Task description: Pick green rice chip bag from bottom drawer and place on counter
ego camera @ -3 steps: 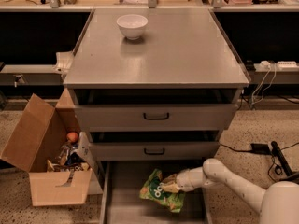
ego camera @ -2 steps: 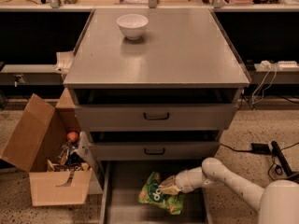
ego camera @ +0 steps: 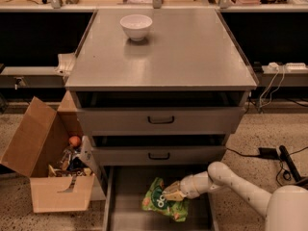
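Gripper (ego camera: 174,192) reaches into the open bottom drawer (ego camera: 130,191) from the drawer's right side, its two fingers pinching the upper right edge of the green rice chip bag (ego camera: 161,207). The bag sits tilted near the middle of the drawer's floor. High above the drawer, the counter (ego camera: 183,52) carries a white bowl (ego camera: 136,26). Left of the drawer stands an open cardboard box (ego camera: 48,177).

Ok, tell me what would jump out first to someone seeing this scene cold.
The bright green rice chip bag stands out, lying in the open bottom drawer with the gripper at its upper right edge. Next comes the white bowl at the back left of the counter, then the open cardboard box of clutter on the floor left of the cabinet.
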Controlling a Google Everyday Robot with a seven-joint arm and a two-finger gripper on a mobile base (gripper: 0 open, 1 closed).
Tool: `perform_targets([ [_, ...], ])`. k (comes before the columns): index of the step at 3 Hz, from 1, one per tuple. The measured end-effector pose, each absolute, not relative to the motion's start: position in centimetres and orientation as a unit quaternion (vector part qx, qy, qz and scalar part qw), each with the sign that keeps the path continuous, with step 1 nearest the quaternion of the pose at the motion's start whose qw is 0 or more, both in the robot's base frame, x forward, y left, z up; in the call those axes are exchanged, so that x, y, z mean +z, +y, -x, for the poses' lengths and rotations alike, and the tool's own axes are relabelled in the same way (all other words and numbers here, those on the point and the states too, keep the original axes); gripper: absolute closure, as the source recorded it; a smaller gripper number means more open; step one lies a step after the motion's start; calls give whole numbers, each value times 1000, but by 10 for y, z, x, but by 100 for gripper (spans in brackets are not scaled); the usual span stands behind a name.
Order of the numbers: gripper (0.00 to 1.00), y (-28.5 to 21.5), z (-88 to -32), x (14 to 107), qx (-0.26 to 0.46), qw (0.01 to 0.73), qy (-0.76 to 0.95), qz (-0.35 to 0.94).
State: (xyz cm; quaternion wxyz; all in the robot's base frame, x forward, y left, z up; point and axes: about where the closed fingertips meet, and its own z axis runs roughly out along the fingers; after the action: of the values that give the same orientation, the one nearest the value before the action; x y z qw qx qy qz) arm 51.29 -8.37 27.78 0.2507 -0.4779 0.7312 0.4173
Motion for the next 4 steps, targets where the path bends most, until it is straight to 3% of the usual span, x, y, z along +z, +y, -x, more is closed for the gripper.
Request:
perform_targets([
  [2,100,-54,-487,435,449,287,632,563],
  [3,100,-53,-487,436,449,287,631,563],
  [4,100,-48,-483,501,431,339,601,581],
])
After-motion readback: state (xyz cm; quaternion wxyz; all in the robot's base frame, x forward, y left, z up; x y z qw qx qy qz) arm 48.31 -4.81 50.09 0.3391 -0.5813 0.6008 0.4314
